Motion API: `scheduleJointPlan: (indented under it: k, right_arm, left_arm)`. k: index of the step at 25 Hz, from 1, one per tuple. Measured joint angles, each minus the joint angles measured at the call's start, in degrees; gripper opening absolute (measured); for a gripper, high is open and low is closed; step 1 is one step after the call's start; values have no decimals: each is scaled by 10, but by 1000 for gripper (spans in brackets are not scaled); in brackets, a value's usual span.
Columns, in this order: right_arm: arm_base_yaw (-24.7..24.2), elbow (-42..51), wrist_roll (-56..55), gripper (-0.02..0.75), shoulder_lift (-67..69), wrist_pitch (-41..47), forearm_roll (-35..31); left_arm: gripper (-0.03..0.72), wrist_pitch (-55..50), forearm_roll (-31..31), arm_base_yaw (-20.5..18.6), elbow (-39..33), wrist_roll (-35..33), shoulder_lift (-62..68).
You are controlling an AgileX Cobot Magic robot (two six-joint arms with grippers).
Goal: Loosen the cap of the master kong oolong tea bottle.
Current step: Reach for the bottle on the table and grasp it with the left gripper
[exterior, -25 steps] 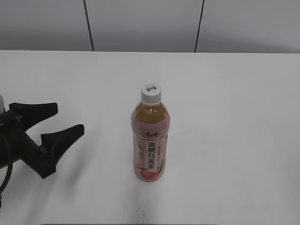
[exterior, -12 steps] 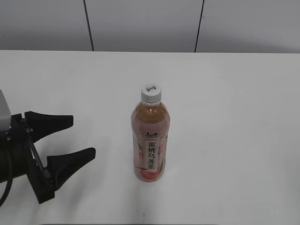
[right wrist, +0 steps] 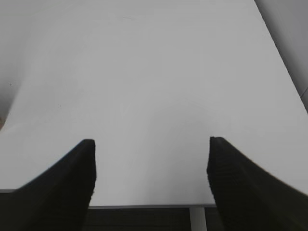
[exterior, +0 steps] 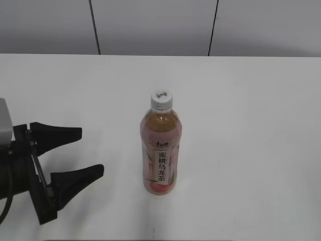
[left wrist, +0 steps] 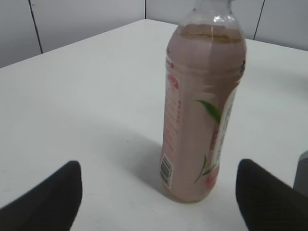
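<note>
The master kong oolong tea bottle (exterior: 161,155) stands upright in the middle of the white table, its pink label with the white strip of characters facing the camera. Its white ribbed cap (exterior: 161,99) with a small dark logo sits on top. In the left wrist view the bottle (left wrist: 202,120) stands ahead, between the lines of the two fingers; the cap is cut off at the top edge. My left gripper (exterior: 91,151) is open and empty, to the left of the bottle and apart from it. My right gripper (right wrist: 151,163) is open and empty over bare table; it is out of the exterior view.
The white table (exterior: 251,100) runs back to a grey panelled wall (exterior: 150,25). The right wrist view shows the table's near edge (right wrist: 144,204) and a table leg below it. A grey object (left wrist: 302,173) shows at the left wrist view's right edge.
My left gripper has moved right, toward the bottle, and come further into view, staying open. The bottle has not moved.
</note>
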State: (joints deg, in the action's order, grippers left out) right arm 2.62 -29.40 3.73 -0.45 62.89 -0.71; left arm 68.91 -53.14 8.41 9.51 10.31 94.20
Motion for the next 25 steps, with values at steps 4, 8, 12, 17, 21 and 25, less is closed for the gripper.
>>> scheduleJointPlan:
  k: [4,8,12,17,21,25]
  right_arm:
    - [0,0,0,546,0,0,0]
    - [0,0,0,546,0,0,0]
    - [0,0,0,546,0,0,0]
    - [0,0,0,546,0,0,0]
    - [0,0,0,546,0,0,0]
    - [0,0,0,546,0,0,0]
  left_arm:
    - [591,0,-3,0,1,4,0]
    - [591,0,-9,0,1,15,0]
    - [591,0,-12,1,2,17,0]
    - [591,0,-27,3,21,45,0]
    - [591,0,-29,36,47,62,0]
    - [591,0,-1,85,66,64,0]
